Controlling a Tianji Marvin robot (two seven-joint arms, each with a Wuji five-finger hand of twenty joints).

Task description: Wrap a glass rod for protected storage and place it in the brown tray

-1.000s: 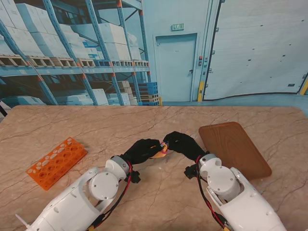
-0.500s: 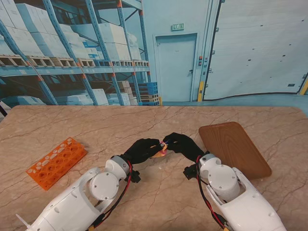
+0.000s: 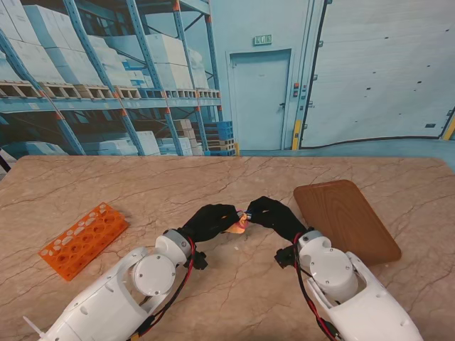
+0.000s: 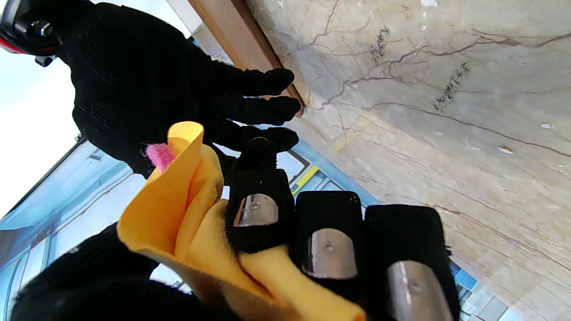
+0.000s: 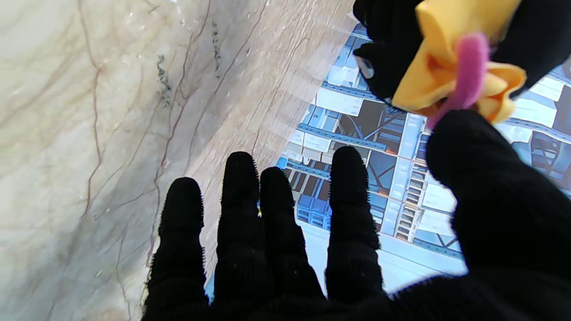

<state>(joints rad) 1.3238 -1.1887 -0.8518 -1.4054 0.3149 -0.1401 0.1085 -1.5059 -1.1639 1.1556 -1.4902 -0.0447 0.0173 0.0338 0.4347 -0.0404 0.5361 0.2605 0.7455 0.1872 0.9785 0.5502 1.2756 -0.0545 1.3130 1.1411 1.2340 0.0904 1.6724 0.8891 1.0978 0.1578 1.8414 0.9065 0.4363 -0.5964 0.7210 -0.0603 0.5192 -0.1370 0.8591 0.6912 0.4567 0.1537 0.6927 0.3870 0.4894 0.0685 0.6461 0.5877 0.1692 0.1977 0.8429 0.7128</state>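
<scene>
A yellow cloth bundle (image 3: 238, 225) with a pink strip (image 5: 464, 67) hangs just above the table's middle, between my two black-gloved hands. My left hand (image 3: 210, 222) is shut on the yellow cloth (image 4: 178, 214), its fingers (image 4: 330, 236) curled over the folds. My right hand (image 3: 274, 215) faces it with four fingers stretched out and apart, only its thumb (image 5: 490, 178) touching the pink strip's end. No glass rod shows; the cloth hides whatever it wraps. The brown tray (image 3: 346, 219) lies flat to the right of my right hand.
An orange tube rack (image 3: 83, 239) lies on the marble table (image 3: 234, 298) at the left, well away from my left arm. The tray's edge (image 4: 241, 40) shows behind my right hand in the left wrist view.
My right arm has shifted slightly to the right and its fingers have spread off the bundle. My left hand keeps the cloth in the same spot.
</scene>
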